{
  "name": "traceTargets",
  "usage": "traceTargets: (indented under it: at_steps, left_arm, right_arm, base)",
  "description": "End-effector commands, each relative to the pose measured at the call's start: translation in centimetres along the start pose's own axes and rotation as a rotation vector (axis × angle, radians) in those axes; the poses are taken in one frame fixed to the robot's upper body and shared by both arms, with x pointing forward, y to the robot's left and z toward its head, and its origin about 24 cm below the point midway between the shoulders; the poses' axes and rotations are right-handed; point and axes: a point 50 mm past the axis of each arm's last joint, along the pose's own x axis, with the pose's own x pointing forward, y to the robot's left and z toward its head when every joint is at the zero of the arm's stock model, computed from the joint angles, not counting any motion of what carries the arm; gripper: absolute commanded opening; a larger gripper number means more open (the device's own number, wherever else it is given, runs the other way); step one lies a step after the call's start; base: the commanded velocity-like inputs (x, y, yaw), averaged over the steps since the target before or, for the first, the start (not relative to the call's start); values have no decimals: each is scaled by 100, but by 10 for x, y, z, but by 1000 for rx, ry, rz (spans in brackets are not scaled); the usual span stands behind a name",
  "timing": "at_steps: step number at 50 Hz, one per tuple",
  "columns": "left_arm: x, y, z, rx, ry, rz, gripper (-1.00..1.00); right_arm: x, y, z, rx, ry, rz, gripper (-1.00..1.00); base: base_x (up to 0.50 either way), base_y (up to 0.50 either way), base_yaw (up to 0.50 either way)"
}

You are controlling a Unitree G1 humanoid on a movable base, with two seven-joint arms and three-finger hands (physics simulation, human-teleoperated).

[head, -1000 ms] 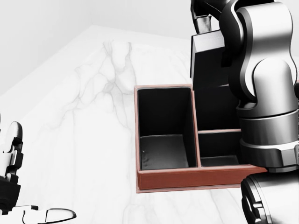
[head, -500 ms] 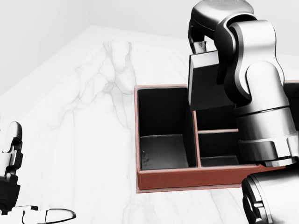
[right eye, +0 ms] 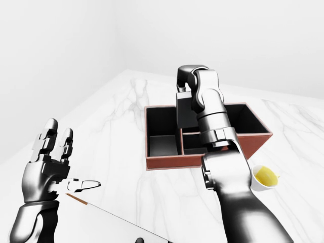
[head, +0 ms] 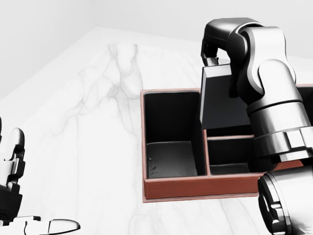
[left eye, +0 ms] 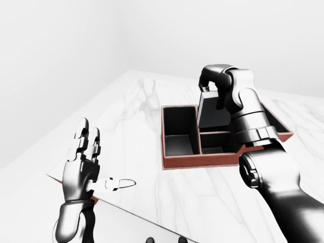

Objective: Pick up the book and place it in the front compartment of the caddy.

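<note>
**Desk:** The fingers first. What did they have?

**Operator:** The right hand [head: 211, 49] was curled down over the top edge of the book [head: 222, 98], fingers pinched on it as far as I could judge; my own forearm hid most of them. The left hand [left eye: 83, 164] stood idle with its fingers spread, low at the left of the left-eye view, holding nothing.

**Desk:** And the scene, biggest thing down?

**Operator:** A white marble table [head: 88, 122] carried the red-brown caddy [head: 195, 188]. The dark book hung upright from my grip, long axis near vertical, its lower edge in plain view in front of the divider between the compartments. A small cup [right eye: 264, 178] sat just beside the caddy's right corner in the right-eye view.

**Desk:** What did the next move turn on?

**Operator:** In my judgement, the book hung over the compartments toward the top of the head view. It still had to come toward the view's bottom edge, over the near cell at lower right.
</note>
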Motion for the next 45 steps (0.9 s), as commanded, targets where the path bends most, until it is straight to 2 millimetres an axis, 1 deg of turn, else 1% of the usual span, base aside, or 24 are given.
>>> traceTargets:
  at_steps: [1,10,12,13,14,21,32,38,45]
  left_arm:
    - [4,0,-9,-11,29,14,100]
    - [4,0,-10,-10,30,14,100]
    - [4,1,-9,-11,29,13,100]
    - [3,0,-9,-9,31,11,100]
    - [3,0,-9,-10,31,11,100]
    - [3,0,-10,-10,34,11,100]
    - [3,0,-9,-10,31,11,100]
    - [3,0,-9,-10,29,11,100]
    - [3,0,-9,-9,28,12,100]
  right_arm:
    - [8,0,-6,30,16,72,-100]
    - [10,0,-4,42,7,49,-100]
    - [10,-1,-6,59,5,30,-100]
    - [13,5,-7,60,15,-24,-100]
    - [13,5,-7,49,19,-32,-100]
    - [13,7,-1,18,11,-55,-100]
    - [11,3,0,25,5,-100,-100]
    - [11,4,1,12,5,-106,-100]
    - [11,0,-5,-12,36,-148,-100]
  base:
    - [0,0,0]
    - [0,0,0]
    - [0,0,0]
    - [0,0,0]
    - [0,0,0]
    - [0,0,0]
    - [0,0,0]
    - [0,0,0]
    - [0,0,0]
